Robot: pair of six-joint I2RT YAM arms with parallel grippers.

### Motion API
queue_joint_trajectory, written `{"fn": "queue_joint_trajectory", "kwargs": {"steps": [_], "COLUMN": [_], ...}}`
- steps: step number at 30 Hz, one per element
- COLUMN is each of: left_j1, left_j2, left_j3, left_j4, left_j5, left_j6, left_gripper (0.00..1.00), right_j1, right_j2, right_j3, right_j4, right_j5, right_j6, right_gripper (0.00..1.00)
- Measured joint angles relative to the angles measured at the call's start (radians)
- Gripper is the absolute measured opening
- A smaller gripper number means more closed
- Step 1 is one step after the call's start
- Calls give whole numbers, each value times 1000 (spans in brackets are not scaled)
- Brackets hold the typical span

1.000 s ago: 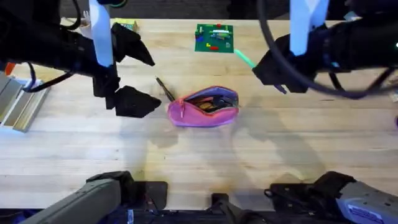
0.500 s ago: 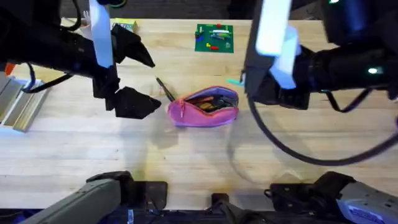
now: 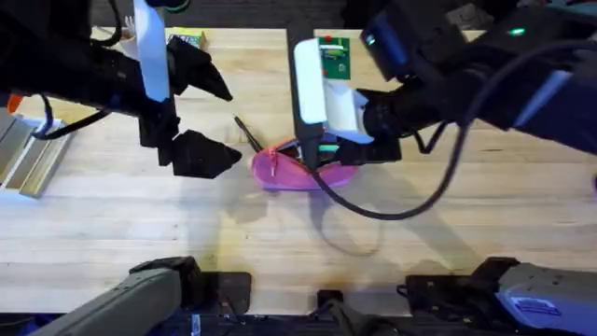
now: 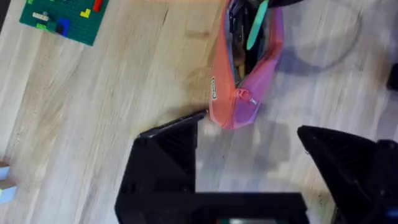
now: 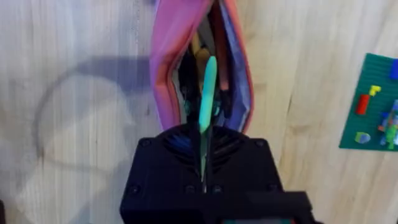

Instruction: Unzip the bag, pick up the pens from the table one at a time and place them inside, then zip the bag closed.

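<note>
Right claw (image 5: pixel 204 171) is clamped on the green pen (image 5: pixel 206 93), poised over the unzipped bag (image 5: pixel 168 68) for insertion. Left claw (image 3: pixel 191 117), spread wide and empty, waits at the bag's nine o'clock beside the black pen (image 3: pixel 247 133) on the table (image 3: pixel 140 224).

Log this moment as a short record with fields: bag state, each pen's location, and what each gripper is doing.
bag: pink pouch, unzipped, lying on the table
green pen: held in the right gripper, tip over the bag's opening
black pen: on the table beside the bag's zipper-pull end
left gripper: open, holding nothing, beside the black pen
green brick board: on the table, apart from the bag
</note>
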Motion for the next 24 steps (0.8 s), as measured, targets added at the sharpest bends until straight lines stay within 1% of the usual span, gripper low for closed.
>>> {"fn": "queue_joint_trajectory", "kwargs": {"steps": [1,2,9,13,20,24], "left_j1": [0,0,0,0,0,0], "left_j2": [0,0,0,0,0,0], "left_j3": [0,0,0,0,0,0], "left_j4": [0,0,0,0,0,0], "left_j5": [0,0,0,0,0,0], "left_j6": [0,0,0,0,0,0], "left_gripper": [993,993,993,993,993,993], "right_j1": [3,3,9,35,98,121], "right_j2": [63,86,121,156,205,231], "right_j3": [0,-1,-1,-1,-1,-1], "right_j4": [29,60,126,151,245,256], "right_j5": [-3,-3,-10,-11,-14,-14], "right_j6": [-9,-9,-10,-10,-10,-10], "right_gripper": [33,33,33,33,33,33]}}
